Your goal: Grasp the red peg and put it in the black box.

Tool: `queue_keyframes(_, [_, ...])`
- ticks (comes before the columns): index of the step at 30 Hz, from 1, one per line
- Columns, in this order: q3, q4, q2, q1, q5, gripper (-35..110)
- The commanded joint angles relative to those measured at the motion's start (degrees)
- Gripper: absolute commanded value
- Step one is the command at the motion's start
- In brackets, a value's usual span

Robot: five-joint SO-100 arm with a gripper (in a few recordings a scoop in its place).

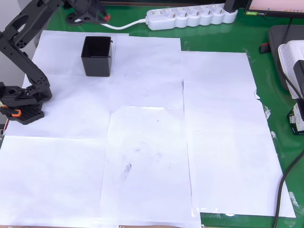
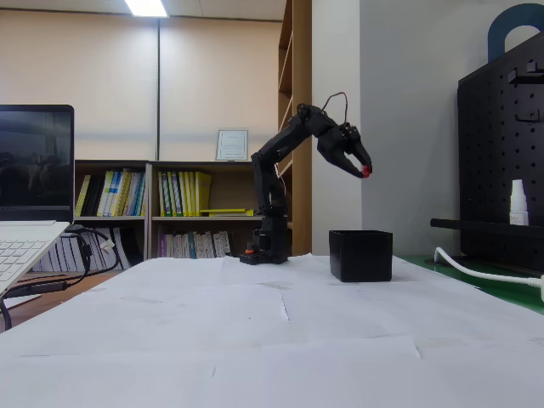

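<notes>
Risk as I judge it: gripper [image 2: 364, 171], closed on the red peg [image 2: 366, 172] high above the black box [image 2: 361, 255], may drop it off-centre outside the walls

- Overhead view: bright, even light; white paper sheets [image 1: 142, 133] near blown out, faint smudges still readable.
- Black box [image 1: 97, 56] casts only a soft, short shadow.
- Fixed view: ceiling light [image 2: 146, 8] glares at top; arm [image 2: 285, 183] dark vs pale wall, foreground paper slightly soft.
</notes>
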Motion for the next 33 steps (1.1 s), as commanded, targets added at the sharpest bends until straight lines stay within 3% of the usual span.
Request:
queue_keyframes(1, [-0.3,-1.1,3.4,-1.1,0.7,0])
queue_keyframes(16, [-2.0,3.8,12.5,-5.4,7.9,0])
queue_keyframes(33, [-4.5,2.4,17.2,-5.1,7.6,1])
